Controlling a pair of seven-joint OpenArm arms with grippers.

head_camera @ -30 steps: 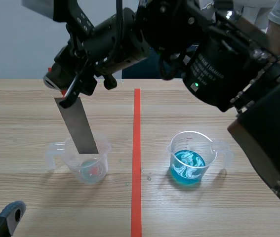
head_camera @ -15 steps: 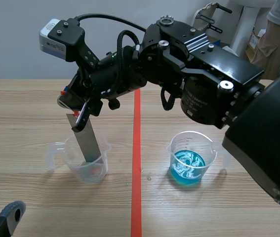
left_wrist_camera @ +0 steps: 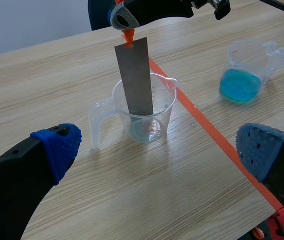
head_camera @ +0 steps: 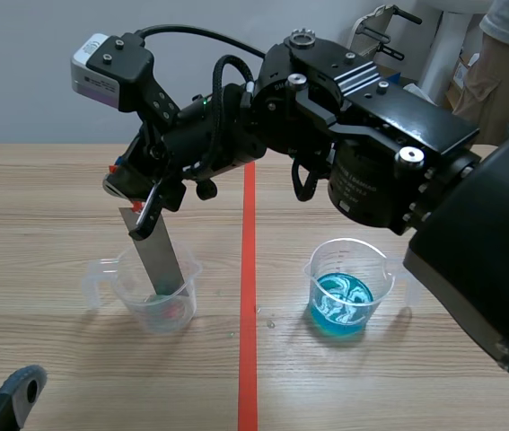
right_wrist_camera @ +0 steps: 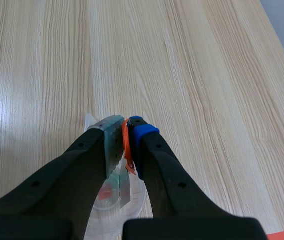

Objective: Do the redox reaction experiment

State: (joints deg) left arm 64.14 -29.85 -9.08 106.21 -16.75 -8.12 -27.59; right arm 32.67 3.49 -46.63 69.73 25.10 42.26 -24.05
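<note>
The grey metal strip (head_camera: 157, 256) stands slightly tilted with its lower end down inside the clear measuring cup (head_camera: 158, 303), which sits on the wooden table (head_camera: 48, 206) to the left of the red tape line (head_camera: 248, 269). That cup holds only a shallow pale film with a reddish smear at the bottom; what it is cannot be told. The right gripper (head_camera: 140, 208), reaching across past the tape line, pinches the strip's upper end, where a small orange tab (left_wrist_camera: 127, 36) shows between the pads. Well apart on the other side of the line stands the cup of blue liquid (head_camera: 342, 289), with pale swirls on its surface. The left gripper (left_wrist_camera: 159, 147) hangs low near the clear cup, fingers spread wide and holding nothing. By my reading the strip is picked up and rested in the near-empty cup, while dipping it into the blue solution to start the reaction is not yet done.
</note>
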